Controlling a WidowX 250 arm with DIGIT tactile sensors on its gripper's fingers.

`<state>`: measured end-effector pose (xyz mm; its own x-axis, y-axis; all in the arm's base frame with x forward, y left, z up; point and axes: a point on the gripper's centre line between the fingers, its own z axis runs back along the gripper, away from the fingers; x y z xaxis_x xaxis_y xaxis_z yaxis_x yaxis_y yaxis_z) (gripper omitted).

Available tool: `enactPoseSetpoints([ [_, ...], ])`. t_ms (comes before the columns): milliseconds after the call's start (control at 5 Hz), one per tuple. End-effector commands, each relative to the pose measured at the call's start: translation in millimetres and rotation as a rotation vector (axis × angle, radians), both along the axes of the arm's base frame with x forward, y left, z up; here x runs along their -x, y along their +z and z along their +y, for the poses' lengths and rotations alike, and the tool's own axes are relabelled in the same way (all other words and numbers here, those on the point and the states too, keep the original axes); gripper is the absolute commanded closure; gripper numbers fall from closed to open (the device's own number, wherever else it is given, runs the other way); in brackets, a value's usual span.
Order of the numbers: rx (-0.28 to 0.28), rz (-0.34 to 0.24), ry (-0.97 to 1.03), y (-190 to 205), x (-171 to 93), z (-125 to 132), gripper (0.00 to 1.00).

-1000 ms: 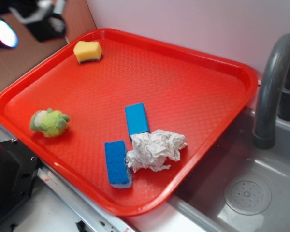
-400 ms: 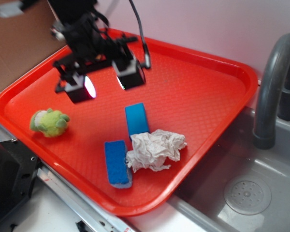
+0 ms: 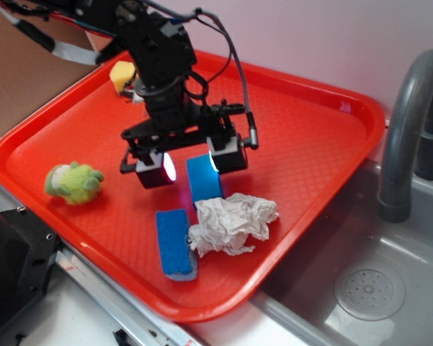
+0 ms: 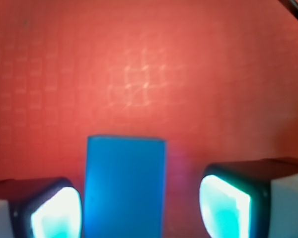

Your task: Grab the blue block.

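Wrist view, blue block between spread fingers, untouched, farther one.

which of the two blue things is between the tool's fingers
The blue block, smooth and bright; the rougher blue sponge lies nearer the tray's front edge.

Kitchen-like mock-up — grey sink, faucet, red tray.

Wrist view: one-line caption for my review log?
Open gripper above the red textured plastic tray, its glowing fingers straddling the flat bright-blue rectangular block.
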<state>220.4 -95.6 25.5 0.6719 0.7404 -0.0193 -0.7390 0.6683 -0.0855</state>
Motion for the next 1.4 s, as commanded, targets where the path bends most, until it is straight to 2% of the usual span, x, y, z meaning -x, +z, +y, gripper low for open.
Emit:
enactPoseSetpoints([
  [0, -0.017, -0.043, -0.017, -10, -8, -16, 0.02],
  [200, -0.025, -0.045, -0.003, -14, 0, -18, 1.0],
  [400, -0.059, -0.045, 0.001, -16, 4, -18, 1.0],
  [600, -0.035, -0.019, -0.077, -4, 1, -11, 1.0],
  [800, 0.046, 0.055, -0.325, 30, -10, -2, 1.0],
  [1000, 0.091, -0.012, -0.579, 80, -6, 4, 1.0],
  [1200, -0.012, -0.109, -0.719, 132, 14, 7, 1.0],
])
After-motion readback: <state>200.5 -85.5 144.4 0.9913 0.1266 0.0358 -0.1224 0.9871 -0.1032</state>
